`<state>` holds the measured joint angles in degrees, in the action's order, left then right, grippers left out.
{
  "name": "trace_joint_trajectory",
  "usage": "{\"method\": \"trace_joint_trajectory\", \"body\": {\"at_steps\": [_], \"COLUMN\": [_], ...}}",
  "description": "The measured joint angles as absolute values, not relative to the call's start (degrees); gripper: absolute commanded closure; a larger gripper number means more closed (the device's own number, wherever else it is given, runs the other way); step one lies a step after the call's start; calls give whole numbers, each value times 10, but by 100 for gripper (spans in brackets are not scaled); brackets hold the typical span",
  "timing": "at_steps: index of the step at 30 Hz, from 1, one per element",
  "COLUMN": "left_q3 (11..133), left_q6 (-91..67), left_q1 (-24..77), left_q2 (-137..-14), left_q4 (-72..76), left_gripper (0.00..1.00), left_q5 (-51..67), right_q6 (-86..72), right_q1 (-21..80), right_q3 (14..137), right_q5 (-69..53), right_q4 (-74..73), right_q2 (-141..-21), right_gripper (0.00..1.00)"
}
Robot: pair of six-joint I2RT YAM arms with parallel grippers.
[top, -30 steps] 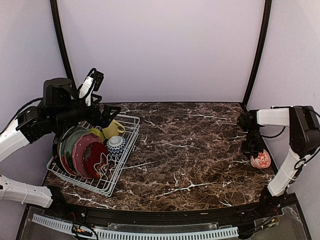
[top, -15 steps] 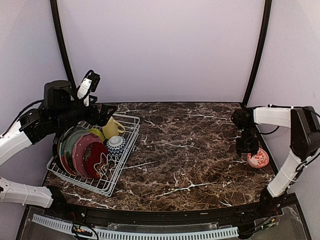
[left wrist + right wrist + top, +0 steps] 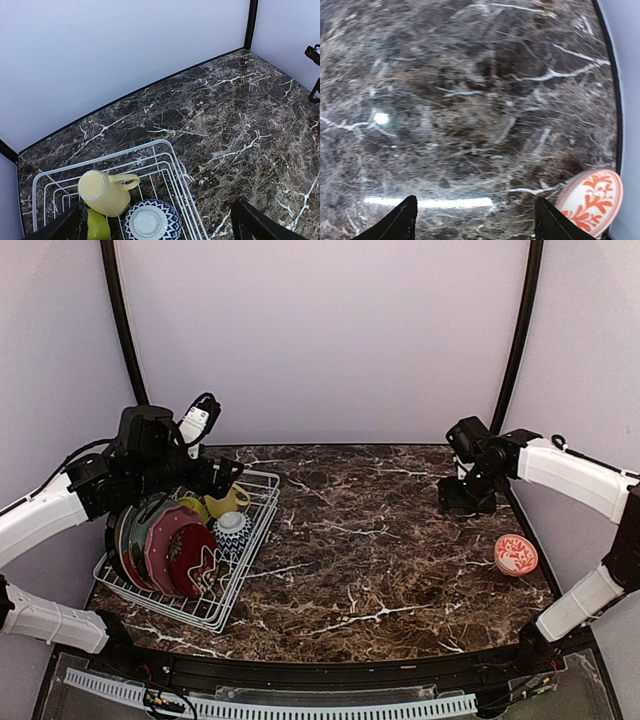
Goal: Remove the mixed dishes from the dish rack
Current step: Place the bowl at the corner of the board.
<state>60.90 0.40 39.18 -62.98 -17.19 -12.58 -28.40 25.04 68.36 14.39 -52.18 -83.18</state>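
Top external, wire dish rack (image 3: 262, 495), marble tabletop (image 3: 380, 560)

This is a robotics lab test cell dressed up as a kitchen counter. Plain pale lavender panels (image 3: 320, 340) close in the back and both sides, framed by curved black poles (image 3: 515, 350). The worktop (image 3: 380, 540) is a dark slab with a marble pattern. The left arm (image 3: 40, 515) and right arm (image 3: 570, 470), white and black with exposed cables, rise from its near edge, where a white slotted cable strip (image 3: 300, 705) runs along the front. The domestic touches are a white wire dish rack (image 3: 262, 515) holding coloured crockery (image 3: 170, 545) and a red-white bowl (image 3: 516, 554) on the slab.
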Motion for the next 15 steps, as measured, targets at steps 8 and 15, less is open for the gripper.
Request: {"method": "trace_joint_trajectory", "body": {"at_steps": [8,15], "left_q3": [640,801], "left_q6": [-2,-44], "left_q1": [379,353], "left_q2": [-720,-853], "left_q4": [-207,-312], "left_gripper": [1,1], "left_q5": [-159,-181], "right_q6": [-266,-240], "right_q1": [367,459], "right_q3": [718,784], "right_q5": [160,258], "right_q4": [-439,-444], "right_q2": [-892,-972], "right_gripper": [20,13]}}
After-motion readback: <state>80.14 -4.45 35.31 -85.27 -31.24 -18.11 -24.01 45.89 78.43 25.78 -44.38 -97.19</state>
